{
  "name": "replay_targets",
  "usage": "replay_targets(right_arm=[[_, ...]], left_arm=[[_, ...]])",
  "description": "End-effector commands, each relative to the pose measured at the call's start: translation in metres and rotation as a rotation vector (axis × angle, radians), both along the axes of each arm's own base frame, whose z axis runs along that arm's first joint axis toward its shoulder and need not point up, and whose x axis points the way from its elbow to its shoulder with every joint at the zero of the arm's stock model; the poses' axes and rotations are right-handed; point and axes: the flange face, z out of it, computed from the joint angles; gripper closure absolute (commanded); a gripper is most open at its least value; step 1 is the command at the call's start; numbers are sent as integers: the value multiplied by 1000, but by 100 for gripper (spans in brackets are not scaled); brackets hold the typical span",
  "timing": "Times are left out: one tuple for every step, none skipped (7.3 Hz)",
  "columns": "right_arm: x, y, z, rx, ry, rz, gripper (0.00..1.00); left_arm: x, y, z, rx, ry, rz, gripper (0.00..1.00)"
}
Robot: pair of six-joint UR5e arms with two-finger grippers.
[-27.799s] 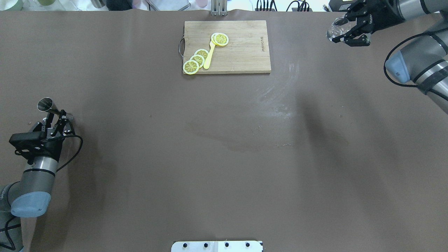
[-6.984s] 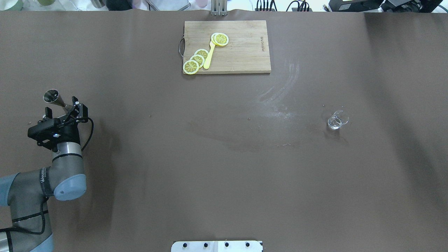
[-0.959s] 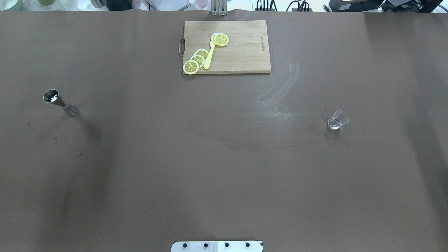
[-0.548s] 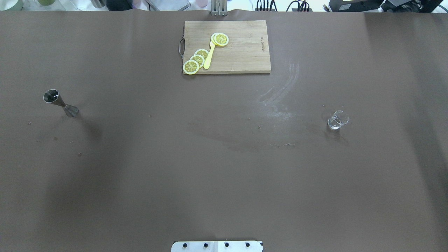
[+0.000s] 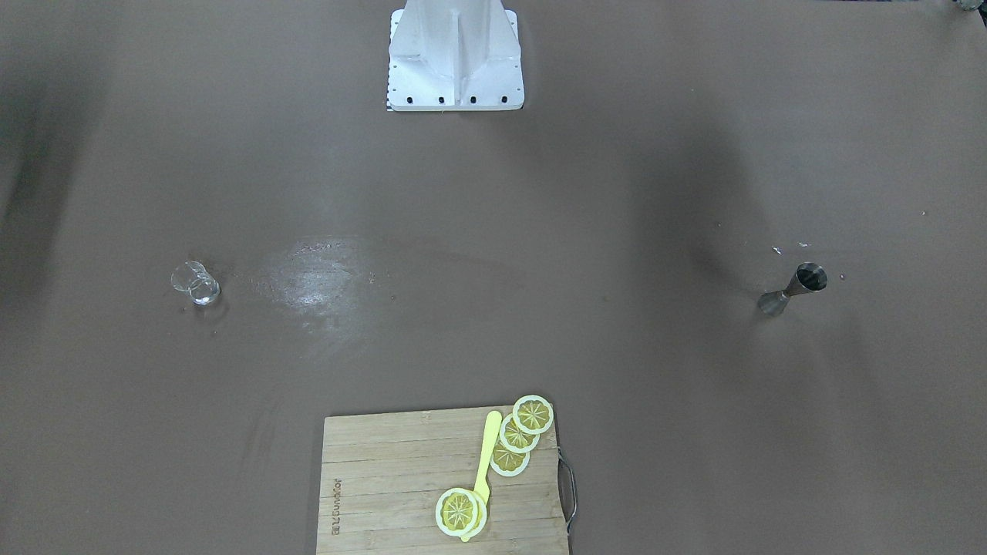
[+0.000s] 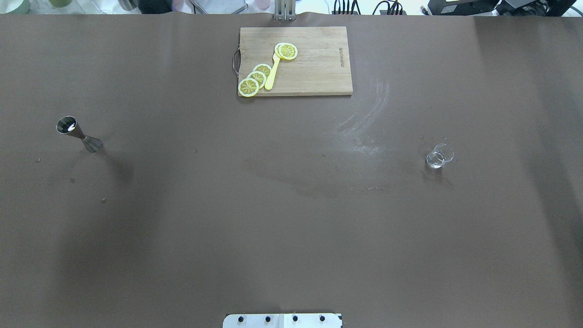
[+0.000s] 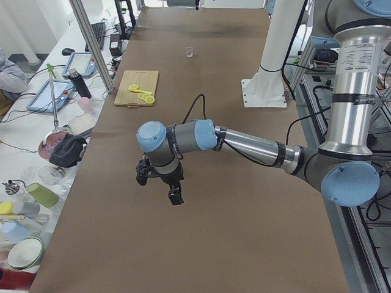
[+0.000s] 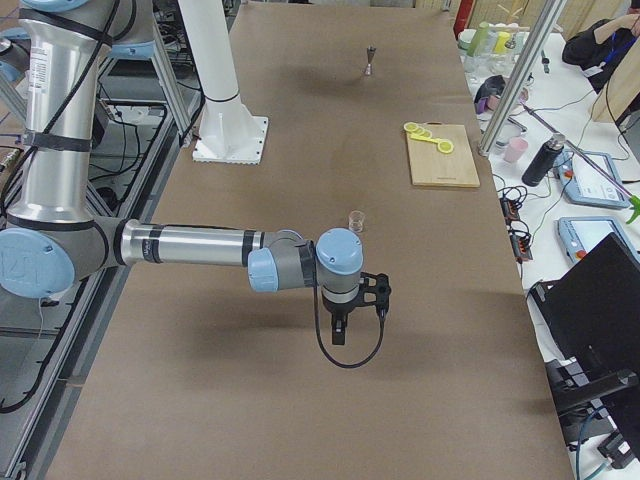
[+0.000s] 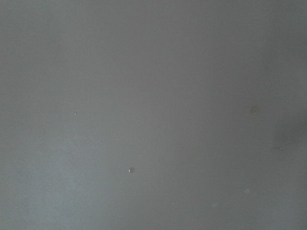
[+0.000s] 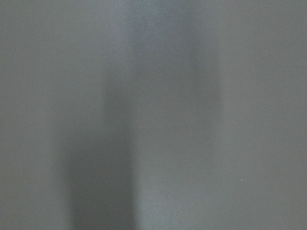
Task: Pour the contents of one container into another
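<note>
Left pincer (image 7: 175,196) hangs fingers-down above the brown table (image 6: 291,237), well off the metal-handled end of the light wooden cutting board (image 6: 319,68). It shows only from the table's end, so I cannot tell whether it is parted or closed.

Right pincer (image 8: 339,333) also points down, well off the board's other end and far from the small clear glass cup (image 8: 356,221), on the cup's side away from the board. Same limit: I cannot tell its state.

Small steel hourglass-shaped jigger (image 6: 79,135) stands upright on the table, wide cone up, far out from the board's handled end and nearer the robot's side than the board. No pincer touches it.

Glass cup stands upright, well out from the board's plain end, about as far toward the robot as the jigger. Contents unreadable.

On the board lie yellow lemon slices (image 6: 255,77) and a yellow plastic utensil (image 6: 272,75), toward the handled end.

Both wrist cameras give only blurred table.
</note>
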Motion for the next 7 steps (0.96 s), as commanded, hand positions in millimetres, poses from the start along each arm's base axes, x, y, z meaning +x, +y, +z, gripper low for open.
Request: replay_targets(right_arm=[[0,0,1,-1,0,0,0],[0,0,1,-1,0,0,0],[0,-1,0,0,0,0,0],[0,2,2,0,0,0,0],[0,2,1,2,0,0,0],[0,2,1,2,0,0,0],[0,2,1,0,0,0,0]], left_arm=[[-3,-1,-2,3,-1,-9,1],[-3,-2,-3,3,-1,-10,1],[-3,-4,-4,26,-2,-8,1],[-5,-4,-4,45,-3,-13,1],[-4,-6,-3,46,-3,-11,1],[-4,-6,-4,49,-3,-11,1],[-4,-6,-3,63,-3,-11,1]])
